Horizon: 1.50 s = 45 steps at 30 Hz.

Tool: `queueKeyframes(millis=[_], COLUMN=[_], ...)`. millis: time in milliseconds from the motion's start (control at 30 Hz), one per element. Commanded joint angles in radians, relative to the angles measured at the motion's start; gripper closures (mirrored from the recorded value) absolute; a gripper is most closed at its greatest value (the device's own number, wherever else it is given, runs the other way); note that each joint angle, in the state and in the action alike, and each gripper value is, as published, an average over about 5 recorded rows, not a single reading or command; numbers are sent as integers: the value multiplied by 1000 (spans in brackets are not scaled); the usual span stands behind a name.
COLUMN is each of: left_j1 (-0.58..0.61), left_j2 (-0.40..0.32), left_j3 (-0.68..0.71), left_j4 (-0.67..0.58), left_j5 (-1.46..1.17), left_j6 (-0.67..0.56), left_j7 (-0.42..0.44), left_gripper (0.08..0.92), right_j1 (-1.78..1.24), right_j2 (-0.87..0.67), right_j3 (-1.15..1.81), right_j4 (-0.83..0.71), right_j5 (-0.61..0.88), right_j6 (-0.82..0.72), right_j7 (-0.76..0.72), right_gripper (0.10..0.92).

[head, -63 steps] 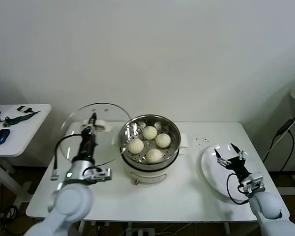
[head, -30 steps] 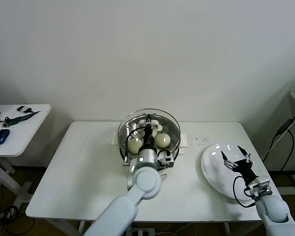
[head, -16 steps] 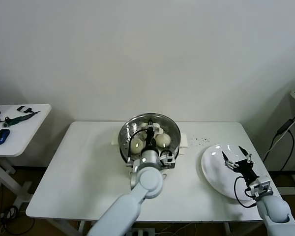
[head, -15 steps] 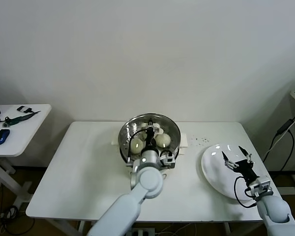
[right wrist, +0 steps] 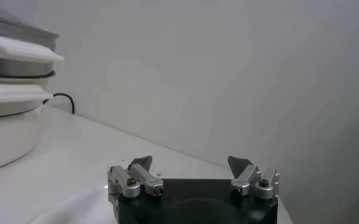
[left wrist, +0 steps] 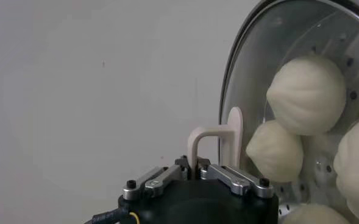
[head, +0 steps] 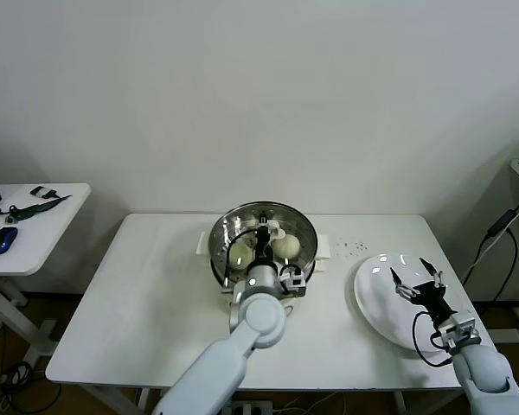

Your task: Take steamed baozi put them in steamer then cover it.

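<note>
- We can read no brand, label or writing on anything in view.
- Our left gripper point(head: 264, 235) is over the middle of the steamer point(head: 219, 259), clamped tight on the white bar handle point(left wrist: 219, 140) of the cover point(head: 285, 216); in the left wrist view the handle rises from between the closed jaws.
- The cover, clear glass with a metal rim, lies over the steamer mouth; whether its rim is fully seated all round we cannot tell.
- Through the glass we see the steamed baozi point(left wrist: 306, 94) on the perforated steel floor: two show beside our arm in the head view, and parts of four show in the left wrist view, close together.
- The steamer stands on its white pot base near the middle back of the white table point(head: 147, 303).
- Our right gripper point(head: 418, 278) hovers over the white plate point(head: 376, 298) at the right side of the table, well apart from the steamer; its fingers are spread wide and hold nothing.
- A small side table point(head: 35, 233) stands to the left with a blue mouse point(head: 1, 239) on it.
</note>
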Motion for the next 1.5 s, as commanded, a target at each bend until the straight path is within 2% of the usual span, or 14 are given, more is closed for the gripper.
queueKeyframes(millis=[33,433,667,1233,1367,1500], left_j1=[-4,-5,-4,149,220,290], left_j2=[0,2,40,188,232,269], left_j3=[1,12,20,-15,-42,-99], left_j4=[12,9,-45,-342,-428,-504], left_j5=[-17,-35,-37,-86,-135,-213], left_j6=[49,49,49,49,49,21], left_j7=[-13,-13,16,36,5,-70], left_gripper=[850,850,829,351,230,181], right_j1=[-2,-3,-4,4,8,7], right_j2=[0,2,0,-2,-1,-1], right_j3=[3,6,10,11,10,8], right_j4=[-1,-5,-8,-12,-8,5], right_j5=[-9,-22,-23,-33,-39,-41], right_j6=[3,8,7,-18,-36,-56], right_j7=[-2,-9,-12,-5,7,14], right_gripper=[203,203,203,203,203,203])
